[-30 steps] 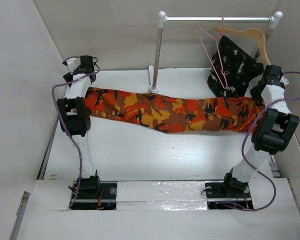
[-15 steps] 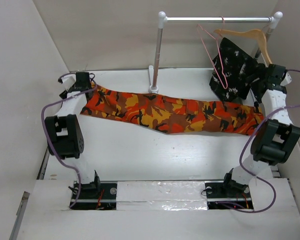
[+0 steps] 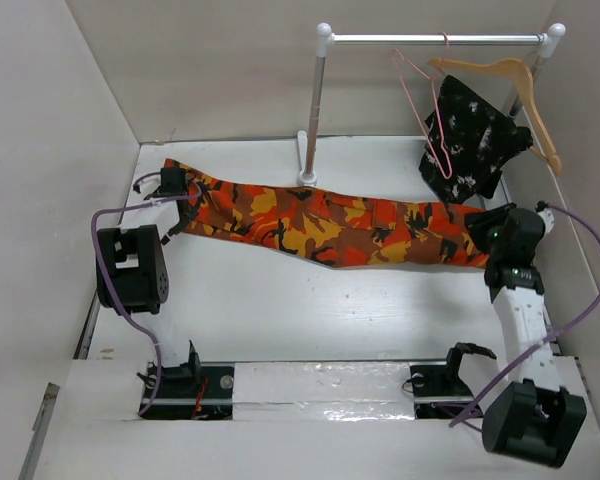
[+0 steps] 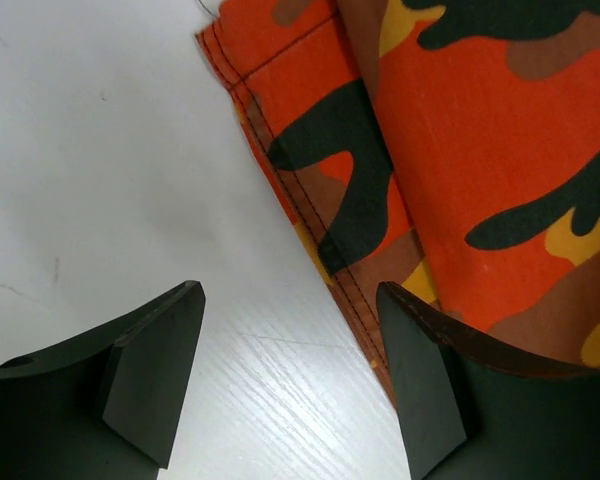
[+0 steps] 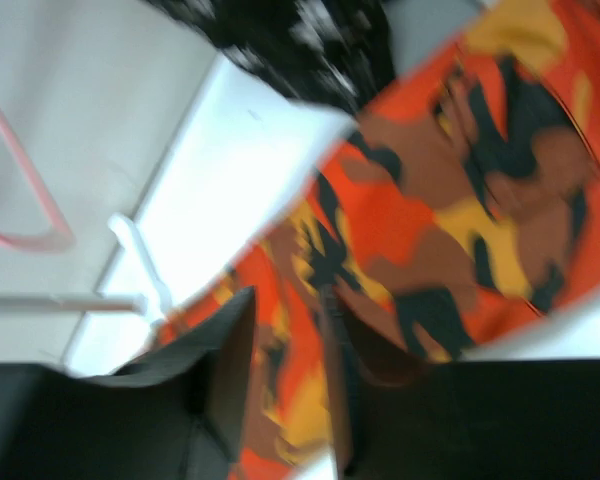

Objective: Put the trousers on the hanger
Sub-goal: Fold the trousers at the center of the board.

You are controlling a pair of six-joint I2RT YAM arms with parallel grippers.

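Right wrist view blurred; right hand covers one end of the trousers.

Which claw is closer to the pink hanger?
Right. The right claw sits at the end of the trousers nearest the pink hanger; the left claw is at the trousers' far opposite end.

Plain white booth, table for a floor, one clothes rail.
White table top, faint scuffs, boxed in by bare white panels: back wall, left wall, right wall. The clothes rail stands at the far side, a chrome bar on metal posts. Its left post is on a flat base close to the back wall. A glossy tape strip runs along the near edge, against a white ledge. Light is soft and even, with glare on the tape only.
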